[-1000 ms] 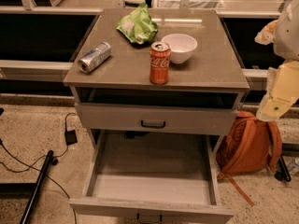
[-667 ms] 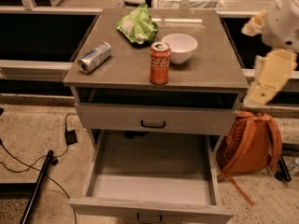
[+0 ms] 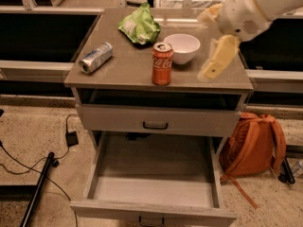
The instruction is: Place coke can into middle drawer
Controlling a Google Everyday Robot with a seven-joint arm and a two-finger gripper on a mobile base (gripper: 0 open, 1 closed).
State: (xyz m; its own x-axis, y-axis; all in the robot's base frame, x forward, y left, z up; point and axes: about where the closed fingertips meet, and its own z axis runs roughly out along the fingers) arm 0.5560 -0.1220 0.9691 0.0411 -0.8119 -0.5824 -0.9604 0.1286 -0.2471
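Hovering near the coke can (image 3: 162, 63), the gripper (image 3: 206, 44) has its jaws spread wide, grasping nothing.

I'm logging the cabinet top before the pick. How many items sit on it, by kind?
Cans: 2 (coke can, silver can)
Bowls: 1 (white bowl)
Bags: 1 (green bag)
Total: 4
The end effector hovers right of the white bowl, over the cabinet top.

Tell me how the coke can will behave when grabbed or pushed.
The coke can stands upright, tall and narrow: likely tips if pushed high. Smooth round wall: may slip, and roll once down. The gripper hovers open to its right.
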